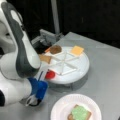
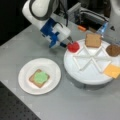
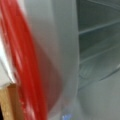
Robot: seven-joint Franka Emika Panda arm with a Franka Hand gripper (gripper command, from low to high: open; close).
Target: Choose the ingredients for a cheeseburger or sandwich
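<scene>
No readable text, no labels, no brands, no numbers, no signs in any view

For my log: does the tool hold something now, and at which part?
It cannot be told. The tool is at the red tomato disc on the segmented tray's edge, but no grip shows.

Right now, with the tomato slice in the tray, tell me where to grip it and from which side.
Pinch the tomato slice across its outer rim, coming from a front view's left, outside the tray. It seems to lean at the tray's edge, with dividers behind it, so the rim is probably the free part. The gripper is already there.
</scene>
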